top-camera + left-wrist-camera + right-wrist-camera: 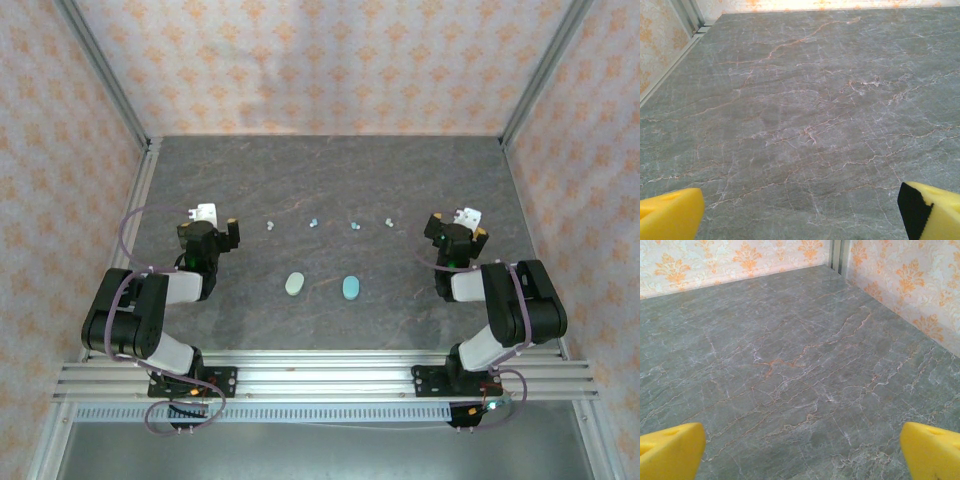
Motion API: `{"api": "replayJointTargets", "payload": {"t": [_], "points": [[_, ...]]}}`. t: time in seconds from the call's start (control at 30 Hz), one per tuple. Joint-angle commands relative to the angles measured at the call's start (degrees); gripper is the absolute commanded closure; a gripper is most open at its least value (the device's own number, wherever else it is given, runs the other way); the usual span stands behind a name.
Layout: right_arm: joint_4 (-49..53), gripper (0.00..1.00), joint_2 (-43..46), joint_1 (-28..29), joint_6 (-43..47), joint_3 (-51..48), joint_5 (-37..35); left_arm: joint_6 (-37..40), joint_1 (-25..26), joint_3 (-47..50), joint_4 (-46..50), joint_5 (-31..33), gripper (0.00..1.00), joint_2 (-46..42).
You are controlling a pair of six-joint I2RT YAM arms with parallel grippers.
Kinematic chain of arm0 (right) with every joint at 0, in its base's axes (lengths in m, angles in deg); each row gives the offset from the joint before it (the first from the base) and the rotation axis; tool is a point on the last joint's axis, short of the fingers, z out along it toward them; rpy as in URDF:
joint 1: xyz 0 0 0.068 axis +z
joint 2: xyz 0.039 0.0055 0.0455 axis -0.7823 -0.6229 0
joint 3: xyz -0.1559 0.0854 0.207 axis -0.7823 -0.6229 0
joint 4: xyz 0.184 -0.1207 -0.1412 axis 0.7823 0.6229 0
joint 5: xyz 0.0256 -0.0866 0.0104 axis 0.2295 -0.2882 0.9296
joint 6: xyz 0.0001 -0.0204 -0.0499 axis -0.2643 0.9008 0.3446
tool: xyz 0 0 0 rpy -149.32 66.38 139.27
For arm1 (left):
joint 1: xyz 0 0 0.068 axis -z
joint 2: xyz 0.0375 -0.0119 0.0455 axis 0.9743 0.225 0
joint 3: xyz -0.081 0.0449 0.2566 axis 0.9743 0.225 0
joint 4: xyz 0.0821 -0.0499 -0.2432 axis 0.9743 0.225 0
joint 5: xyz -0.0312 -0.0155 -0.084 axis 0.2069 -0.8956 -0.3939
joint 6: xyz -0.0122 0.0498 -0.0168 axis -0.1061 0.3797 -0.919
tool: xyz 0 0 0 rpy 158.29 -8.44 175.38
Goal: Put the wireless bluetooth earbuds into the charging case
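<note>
Grey marble tabletop [330,180]. Toward its side edges, left hand [212,222] and right hand [458,224], jaws spread wide, holding nothing. Two oval charging cases, pale [294,284] and teal [351,288], mid-tabletop. Four earbuds [270,226] [314,222] [354,225] [388,221] in a row just beyond, outside them.

My left arm [130,315] and right arm [520,300] are black, with pale grey sleeves on the middle links and black base plates [210,380]. Purplish cables [124,232] loop out beside each. My left claw [211,219] and right claw [458,225] carry white camera mounts [205,212] and yellow fingertips [670,450], one left fingertip faced with black.
</note>
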Motion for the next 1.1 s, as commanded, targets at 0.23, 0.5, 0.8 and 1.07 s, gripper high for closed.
{"api": "replayJointTargets", "payload": {"t": [0.23,0.5,0.8,1.07], "points": [[-1.28,0.01,0.37,-0.34,-0.03,-0.15,0.54,-0.69,-0.28,-1.15,0.32,0.68,0.00,-0.18],[15.45,0.03,14.32,-0.12,-2.39,1.24,0.81,-7.54,-0.26,-12.47,29.73,8.32,0.00,-8.34],[57.06,0.09,20.28,0.52,-13.74,18.44,9.16,-18.12,0.73,-23.77,62.65,-1.86,0.00,-15.14],[63.32,0.09,19.63,8.74,-18.59,20.40,12.70,-20.69,19.84,-24.02,70.89,-4.68,0.04,-15.27]]}}
